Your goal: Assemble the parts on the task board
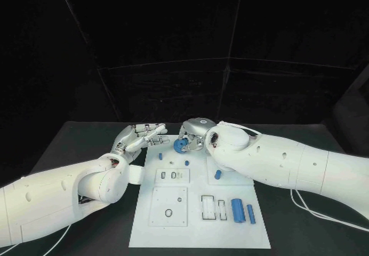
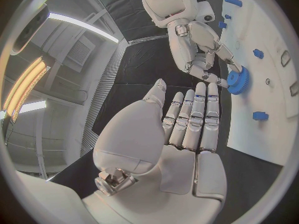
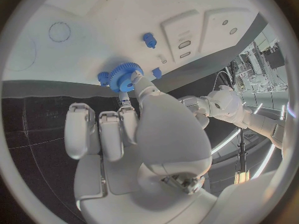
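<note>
Black cloth hangs behind the dark table (image 1: 85, 140), and the white task board (image 1: 198, 229) runs down its middle. Just left of the board's far end the left hand (image 1: 138, 137) hovers empty, fingers straight and apart. At that far end the right hand (image 1: 196, 134) pinches a blue gear (image 1: 181, 145) by its rim, just above the board. Nearer me than the gear stand small blue pegs (image 1: 161, 156), and two blue cylinders (image 1: 238, 210) lie by the board's near right corner. I'd worry about that fingertip hold: lowered tilted, the gear could jam or slip free, and the crowding fingers might knock a peg.
</note>
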Tool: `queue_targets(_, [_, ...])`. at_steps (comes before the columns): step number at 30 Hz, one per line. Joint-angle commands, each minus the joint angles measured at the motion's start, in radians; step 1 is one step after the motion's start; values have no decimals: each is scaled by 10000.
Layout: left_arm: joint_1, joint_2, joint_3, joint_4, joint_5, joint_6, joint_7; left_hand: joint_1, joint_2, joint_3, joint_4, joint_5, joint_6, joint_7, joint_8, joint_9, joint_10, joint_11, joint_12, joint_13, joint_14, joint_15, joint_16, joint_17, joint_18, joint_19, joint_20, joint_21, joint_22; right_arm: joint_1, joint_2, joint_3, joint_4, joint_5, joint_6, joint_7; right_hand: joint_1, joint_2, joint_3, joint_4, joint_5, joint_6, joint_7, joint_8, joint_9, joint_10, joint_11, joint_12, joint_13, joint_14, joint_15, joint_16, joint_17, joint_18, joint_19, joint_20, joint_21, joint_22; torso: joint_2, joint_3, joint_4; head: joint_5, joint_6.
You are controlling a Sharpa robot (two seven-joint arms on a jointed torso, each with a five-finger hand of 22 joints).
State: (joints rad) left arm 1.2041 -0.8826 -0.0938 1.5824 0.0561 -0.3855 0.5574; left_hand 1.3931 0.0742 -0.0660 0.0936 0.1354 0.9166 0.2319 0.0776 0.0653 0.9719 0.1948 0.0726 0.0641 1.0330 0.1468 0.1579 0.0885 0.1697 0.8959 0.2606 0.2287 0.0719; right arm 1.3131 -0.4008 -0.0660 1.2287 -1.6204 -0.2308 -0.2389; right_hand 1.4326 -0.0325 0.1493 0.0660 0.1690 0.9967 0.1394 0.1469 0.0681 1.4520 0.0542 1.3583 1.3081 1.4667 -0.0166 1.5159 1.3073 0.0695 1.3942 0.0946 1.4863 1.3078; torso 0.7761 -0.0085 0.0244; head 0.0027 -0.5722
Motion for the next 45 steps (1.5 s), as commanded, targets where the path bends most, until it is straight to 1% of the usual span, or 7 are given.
queue_targets(1, [17,14,9,2,-19,85,139,28,-6,-6,-39,4,14,104,-54,-3,33,-10,-18,2,82,22,-44,10,137,84,-20,-57,-13,14,17,3,13,-72,399,99,-100,-18,65,-9,36,21,26,-35,9,-79,-8,-50,318,757,-2,36,1291,-161,93,2,42,86,-6,-2,-1,-59,-8])
queue_targets(9, [18,15,9,1,-19,76,108,28,-6,-6,-39,4,14,104,-54,-3,33,-10,-18,2,82,22,-44,10,137,84,-20,-57,-13,8,4,-2,5,-72,547,-8,-238,-102,116,15,20,-80,60,-139,-3,-177,19,-211,170,749,20,21,1260,-160,85,21,40,83,-11,-5,3,-97,-27])
queue_targets(16, [18,11,9,3,-19,83,95,28,-6,-6,-39,4,14,104,-54,-3,33,-10,-18,2,82,22,-44,10,137,84,-20,-57,-13,7,27,-3,-73,-72,646,-176,-712,-259,84,190,271,-835,249,-676,-41,-327,192,-472,-51,754,163,25,1283,-167,93,145,47,116,-6,-7,6,-113,-31])
queue_targets(19, [19,4,9,7,-19,88,93,28,-6,-6,-39,4,14,104,-54,-3,33,-10,-18,2,82,22,-44,10,137,84,-20,-57,-13,7,36,-3,-90,-72,719,-255,-893,-281,34,280,263,-977,286,-774,-32,-351,231,-520,-90,759,202,34,1305,-174,121,187,63,162,-8,-8,12,-118,-36])
queue_targets(33, [21,-28,9,34,-19,75,76,12,-23,-15,-50,4,23,102,-55,-3,43,-13,-18,1,87,21,-56,11,137,92,-22,-68,-17,7,-28,-3,-71,-28,1004,-378,-1185,-371,-97,445,149,-1080,319,-810,-11,-394,270,-595,-148,751,244,22,1277,-176,130,239,71,184,-5,-4,-1,-84,-61])
queue_targets(38, [22,-30,9,29,-19,80,73,12,-23,-15,-50,4,23,102,-55,-3,43,-13,-18,1,87,21,-56,11,137,92,-22,-68,-17,6,-193,-3,54,112,370,-305,-1355,-353,-150,585,143,-1063,319,-799,-1,-363,275,-551,-99,748,251,16,1266,-175,129,251,72,187,-10,-1,13,-97,-33])
queue_targets(45, [22,-76,8,-28,-19,99,81,6,-26,-16,-53,4,19,105,-59,-4,39,-11,-21,0,89,21,-60,12,137,95,-22,-72,-18,1,-1271,-10,1136,1006,-1610,452,-1276,-363,-124,567,175,-1010,303,-780,9,-365,257,-563,-104,733,239,-11,1204,-184,158,249,89,236,-48,15,-62,-83,5])
